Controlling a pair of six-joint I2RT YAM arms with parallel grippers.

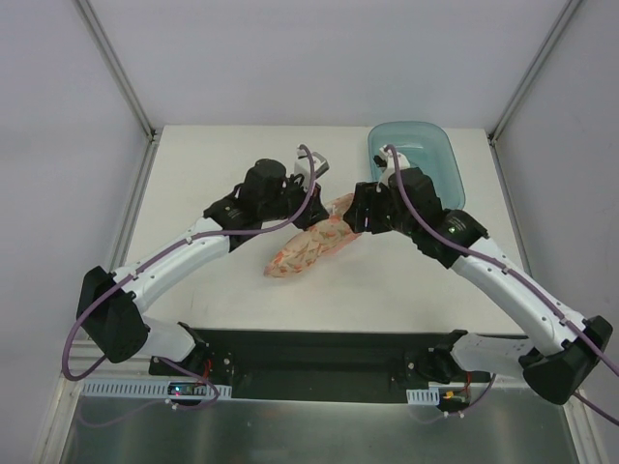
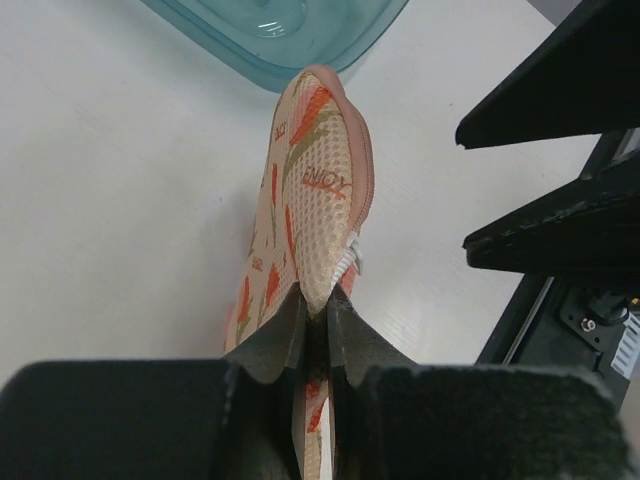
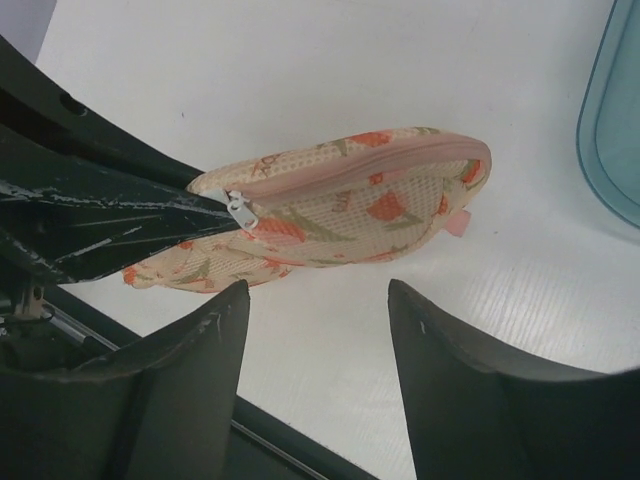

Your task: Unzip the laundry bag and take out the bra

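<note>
Left gripper (image 2: 318,308): clenched on the laundry bag (image 2: 315,190) near its middle, pinching only a thin fold of mesh at the seam. Part of the pouch runs away from the jaws toward the teal basin (image 2: 280,25). Right gripper (image 3: 318,292): fingers spread, nothing between them, hovering just beside the pouch's long side. In the right wrist view the zipper pull (image 3: 240,210) sits hard against the left fingers, at the start of the pink zip edging (image 3: 410,158), which looks closed along its visible run. Bra: not visible in any view, so judged to be inside the shut pouch. The pouch is mid-table (image 1: 387,290) with its held middle raised; cannot tell whether either end rests on the surface. Step in hand, by judgement: right takes the pull and draws it along the edging while left anchors. Risks:
(a) the pull is so close to the left fingers that the right fingers may knock them or close on mesh instead of metal;
(b) the left hold is shallow, so zip drag could tug the fold free;
(c) soft mesh may bunch ahead of the slider and jam it.
</note>
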